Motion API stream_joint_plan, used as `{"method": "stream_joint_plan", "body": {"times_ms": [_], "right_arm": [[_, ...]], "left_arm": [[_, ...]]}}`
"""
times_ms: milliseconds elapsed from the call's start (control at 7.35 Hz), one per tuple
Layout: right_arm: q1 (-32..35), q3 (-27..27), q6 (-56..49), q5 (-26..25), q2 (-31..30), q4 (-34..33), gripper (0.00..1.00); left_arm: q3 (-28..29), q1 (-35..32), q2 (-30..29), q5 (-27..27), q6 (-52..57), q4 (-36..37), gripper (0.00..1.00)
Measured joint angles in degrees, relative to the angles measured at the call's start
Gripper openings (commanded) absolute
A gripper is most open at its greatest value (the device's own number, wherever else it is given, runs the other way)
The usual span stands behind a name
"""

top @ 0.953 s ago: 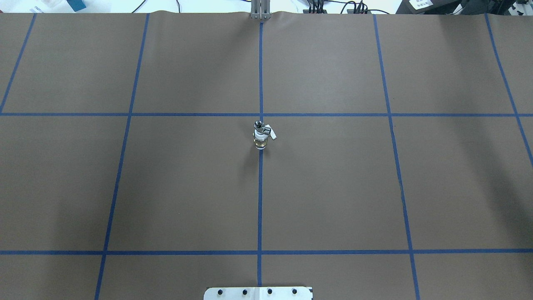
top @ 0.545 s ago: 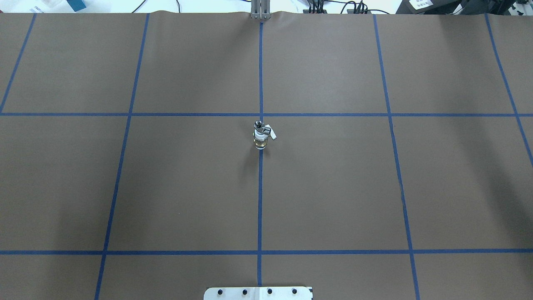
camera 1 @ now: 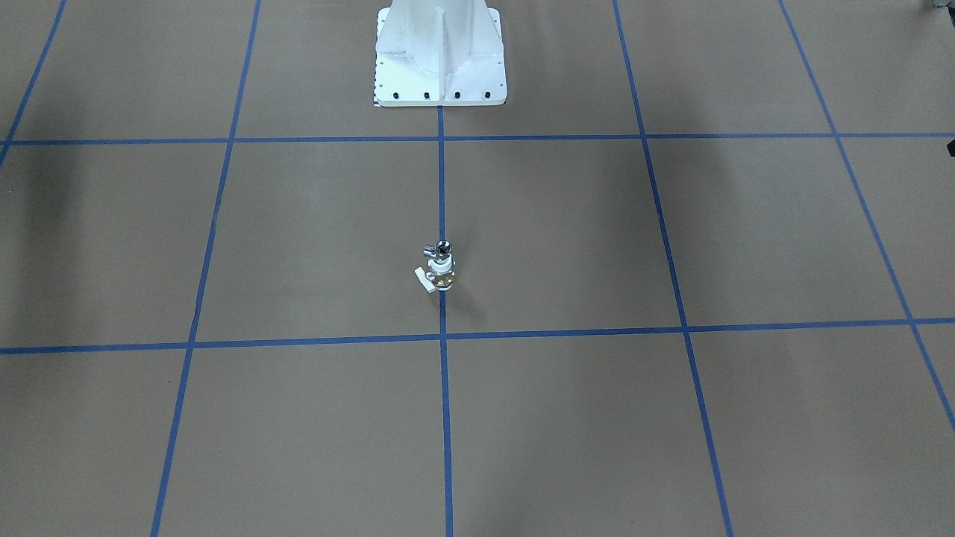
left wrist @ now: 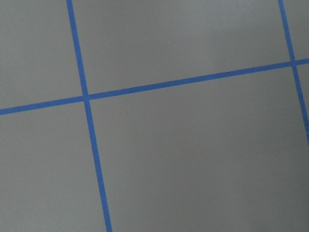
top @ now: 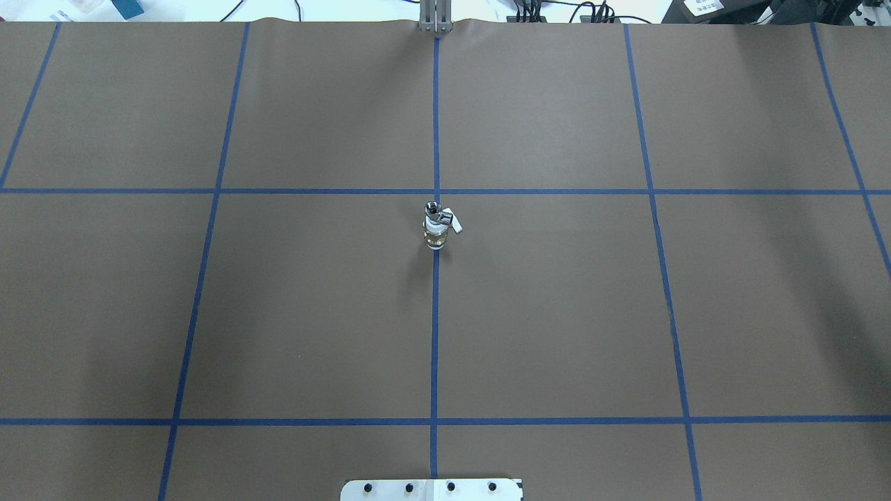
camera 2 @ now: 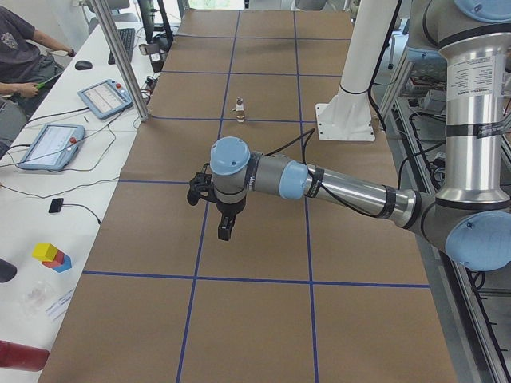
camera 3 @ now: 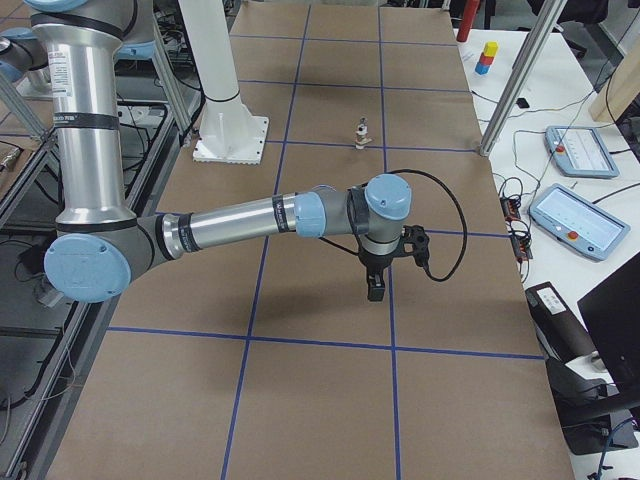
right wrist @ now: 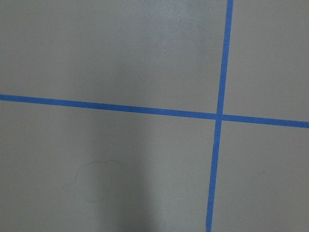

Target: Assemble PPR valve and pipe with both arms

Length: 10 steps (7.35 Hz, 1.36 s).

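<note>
I count one stubby white-and-brass PPR valve point(top: 436, 235) and one small shiny silver pipe point(top: 433, 208); the valve stands upright on the middle blue tape line point(top: 434, 334) of the brown paper-covered table point(top: 209, 313), with the pipe on its top end, touching it. My white bolted pedestal point(camera 1: 440, 52) stands well apart from them; two tablets point(camera 2: 104, 97) lie beside the table. My left arm point(camera 2: 335, 187) reaches out level, its black left gripper point(camera 2: 227, 233) pointing down above the paper, well apart from the valve; my right arm point(camera 3: 230, 225) is posed likewise, its right gripper point(camera 3: 376, 290) pointing down; I cannot tell whether either gripper's fingers are apart or together.
</note>
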Motion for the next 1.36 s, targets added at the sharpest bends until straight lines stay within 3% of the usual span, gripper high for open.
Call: {"method": "stream_joint_plan", "body": {"times_ms": [1361], "right_arm": [[0.0,0.3,0.7,0.4,0.0,0.0,1.00]], "left_arm": [[-0.8,0.0,0.2,-0.3,-0.3,-0.1,1.00]]}}
